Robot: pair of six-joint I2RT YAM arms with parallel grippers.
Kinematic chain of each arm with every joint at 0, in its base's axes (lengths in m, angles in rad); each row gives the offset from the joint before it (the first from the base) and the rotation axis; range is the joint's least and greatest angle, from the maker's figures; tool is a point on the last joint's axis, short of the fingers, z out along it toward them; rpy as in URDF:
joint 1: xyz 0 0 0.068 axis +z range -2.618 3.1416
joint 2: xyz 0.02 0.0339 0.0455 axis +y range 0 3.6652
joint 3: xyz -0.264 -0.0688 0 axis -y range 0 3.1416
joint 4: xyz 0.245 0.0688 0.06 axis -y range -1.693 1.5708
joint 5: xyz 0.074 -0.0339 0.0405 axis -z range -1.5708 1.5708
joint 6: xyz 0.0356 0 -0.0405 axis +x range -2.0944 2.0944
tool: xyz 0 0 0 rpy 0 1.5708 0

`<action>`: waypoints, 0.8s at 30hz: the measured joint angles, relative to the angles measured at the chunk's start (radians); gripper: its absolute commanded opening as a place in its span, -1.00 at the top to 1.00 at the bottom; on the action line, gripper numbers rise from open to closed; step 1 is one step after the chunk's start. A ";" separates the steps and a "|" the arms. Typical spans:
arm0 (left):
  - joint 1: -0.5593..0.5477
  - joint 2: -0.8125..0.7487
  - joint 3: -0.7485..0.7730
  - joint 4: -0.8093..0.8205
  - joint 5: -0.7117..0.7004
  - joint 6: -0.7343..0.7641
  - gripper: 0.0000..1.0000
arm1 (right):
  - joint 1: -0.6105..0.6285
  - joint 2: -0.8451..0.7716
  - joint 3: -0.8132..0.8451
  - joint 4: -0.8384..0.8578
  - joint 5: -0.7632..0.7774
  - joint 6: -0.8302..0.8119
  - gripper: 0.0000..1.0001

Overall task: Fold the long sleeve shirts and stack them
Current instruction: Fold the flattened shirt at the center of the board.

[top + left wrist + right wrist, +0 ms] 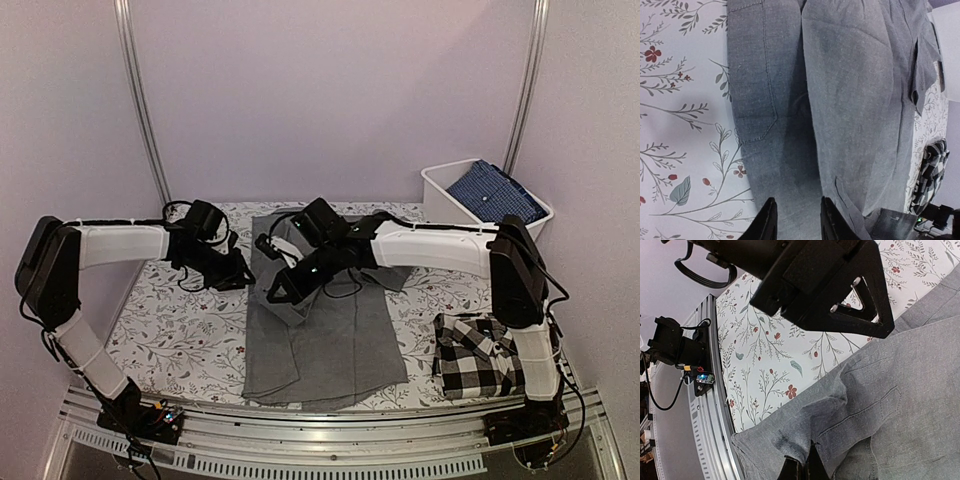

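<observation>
Robot lab booth: plain pale walls (330, 90), metal corner posts (140, 110), aluminium rail (330, 440) along the table (170, 320) edge.

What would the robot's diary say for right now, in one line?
grey shirt: spread mid-table | right gripper: shut on its cloth | left gripper: open above it | checked shirt: folded, right side

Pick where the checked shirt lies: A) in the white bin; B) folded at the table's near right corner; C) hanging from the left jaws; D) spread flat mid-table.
B: the checked shirt lies folded at the near right corner of the table; the bin holds only blue cloth.
</observation>
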 measured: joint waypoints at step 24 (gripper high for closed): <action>0.008 0.003 -0.051 0.048 0.021 0.005 0.42 | 0.070 0.024 -0.034 0.000 -0.015 0.064 1.00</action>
